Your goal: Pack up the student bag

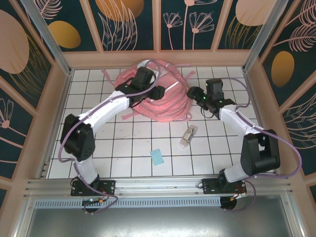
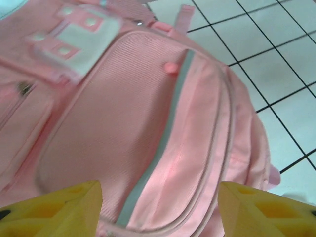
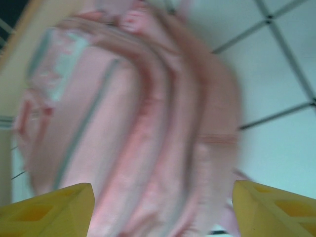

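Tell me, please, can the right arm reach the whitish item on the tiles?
Probably yes: the right gripper is open, and bare tiles lie between it and the whitish item.

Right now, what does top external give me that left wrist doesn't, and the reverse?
Top external adds: both arms, the right gripper beside the student bag, a blue card and a small whitish item lying nearer the bases. Left wrist adds: close detail of the bag's front pocket, its pale stripe, a studded patch, and the yellow fingers spread apart. Both: the pink bag, the tiled table, and the left gripper over the bag, open.
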Action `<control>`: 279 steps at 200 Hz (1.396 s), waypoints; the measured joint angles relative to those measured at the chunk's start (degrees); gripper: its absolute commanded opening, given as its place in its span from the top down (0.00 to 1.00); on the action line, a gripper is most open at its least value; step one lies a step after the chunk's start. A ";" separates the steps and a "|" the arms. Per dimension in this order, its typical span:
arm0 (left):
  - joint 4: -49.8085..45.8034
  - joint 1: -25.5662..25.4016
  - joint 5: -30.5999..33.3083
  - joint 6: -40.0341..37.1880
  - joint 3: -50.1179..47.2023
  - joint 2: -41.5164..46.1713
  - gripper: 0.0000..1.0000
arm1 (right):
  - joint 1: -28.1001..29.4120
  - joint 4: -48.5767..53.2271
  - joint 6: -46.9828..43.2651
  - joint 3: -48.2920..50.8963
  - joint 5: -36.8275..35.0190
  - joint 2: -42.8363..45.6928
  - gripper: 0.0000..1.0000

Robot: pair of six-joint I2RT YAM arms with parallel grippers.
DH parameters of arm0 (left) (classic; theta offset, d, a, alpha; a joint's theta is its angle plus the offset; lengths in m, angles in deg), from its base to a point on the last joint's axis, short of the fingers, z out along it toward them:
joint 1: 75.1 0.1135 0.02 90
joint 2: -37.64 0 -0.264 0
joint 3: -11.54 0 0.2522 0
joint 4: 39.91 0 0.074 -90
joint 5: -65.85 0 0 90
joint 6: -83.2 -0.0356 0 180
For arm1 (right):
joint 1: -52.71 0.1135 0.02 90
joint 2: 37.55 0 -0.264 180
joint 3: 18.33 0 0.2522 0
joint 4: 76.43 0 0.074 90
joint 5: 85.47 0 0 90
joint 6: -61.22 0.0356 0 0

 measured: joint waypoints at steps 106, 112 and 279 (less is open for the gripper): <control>-13.00 -4.85 5.25 -6.84 16.44 -20.31 0.53 | -4.52 3.37 -0.72 11.15 0.61 7.04 0.26; -13.09 -4.85 5.88 -6.82 16.52 -20.31 0.62 | -4.52 3.34 -0.70 11.15 0.92 7.04 0.26; -15.87 -2.60 4.98 -3.74 20.94 -16.87 1.00 | -2.71 2.36 -0.35 12.81 3.50 5.99 0.28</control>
